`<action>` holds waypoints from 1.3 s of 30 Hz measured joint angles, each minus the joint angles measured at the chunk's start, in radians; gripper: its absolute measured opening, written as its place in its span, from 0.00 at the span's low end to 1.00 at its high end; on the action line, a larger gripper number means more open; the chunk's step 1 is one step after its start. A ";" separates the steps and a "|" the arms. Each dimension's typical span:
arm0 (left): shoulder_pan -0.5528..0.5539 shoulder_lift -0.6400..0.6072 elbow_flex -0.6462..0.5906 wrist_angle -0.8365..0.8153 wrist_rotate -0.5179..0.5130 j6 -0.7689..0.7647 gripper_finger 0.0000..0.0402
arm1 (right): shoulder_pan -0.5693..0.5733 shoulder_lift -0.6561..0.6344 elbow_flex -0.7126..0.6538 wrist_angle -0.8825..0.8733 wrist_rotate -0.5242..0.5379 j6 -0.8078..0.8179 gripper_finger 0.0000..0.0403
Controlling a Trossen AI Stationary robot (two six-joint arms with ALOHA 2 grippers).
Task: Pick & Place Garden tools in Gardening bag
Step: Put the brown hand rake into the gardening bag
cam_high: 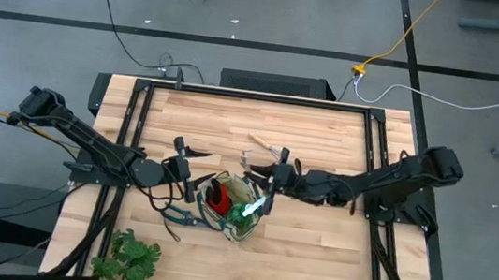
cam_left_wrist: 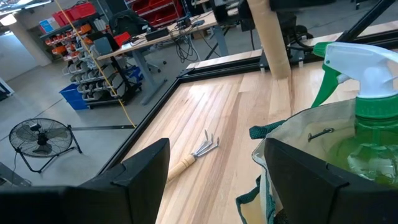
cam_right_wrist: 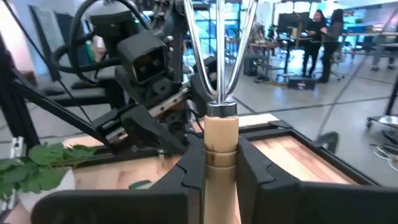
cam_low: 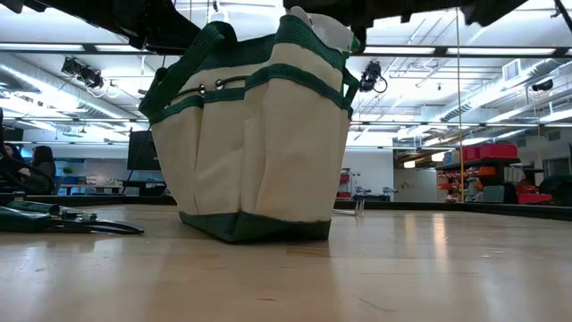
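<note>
The beige gardening bag (cam_high: 239, 216) with green trim stands on the table (cam_high: 313, 242); it also shows in the low view (cam_low: 259, 143). The red gloves (cam_high: 222, 194) and the green spray bottle (cam_left_wrist: 367, 118) are inside it. My right gripper (cam_right_wrist: 221, 162) is just right of the bag, shut on a wooden-handled hand rake (cam_right_wrist: 221, 134). My left gripper (cam_left_wrist: 217, 162) is open at the bag's left side, one finger close to the rim (cam_left_wrist: 298, 124); whether it touches, I cannot tell. A second rake (cam_high: 266, 147) lies flat beyond the bag. The pruning shears (cam_high: 180, 215) lie left of it. My right gripper pinches the rake's wooden handle (cam_right_wrist: 221, 149) between its two fingers, just below the metal collar. The fingers come about level from the table's right side and lie across the handle. The rake stands roughly upright, tines up, clear of the table; its handle also shows in the left wrist view (cam_left_wrist: 270, 37).
A leafy green plant (cam_high: 128, 258) sits at the near left corner. Black frame rails (cam_high: 126, 145) run along the table's sides and far edge. Bare wood lies to the right of the bag and beyond the loose rake. People stand in the room behind.
</note>
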 joint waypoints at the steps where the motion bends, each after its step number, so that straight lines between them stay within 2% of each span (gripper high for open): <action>1: 0.000 0.000 0.000 0.000 0.000 0.000 0.67 | -0.003 0.012 0.000 0.018 -0.012 -0.002 0.10; 11: 0.000 0.000 0.000 0.000 0.000 0.000 0.67 | -0.016 0.119 0.000 0.180 -0.080 -0.011 0.10; 39: 0.000 0.000 0.000 0.000 0.000 0.000 0.67 | -0.007 0.239 0.000 0.328 -0.189 0.041 0.10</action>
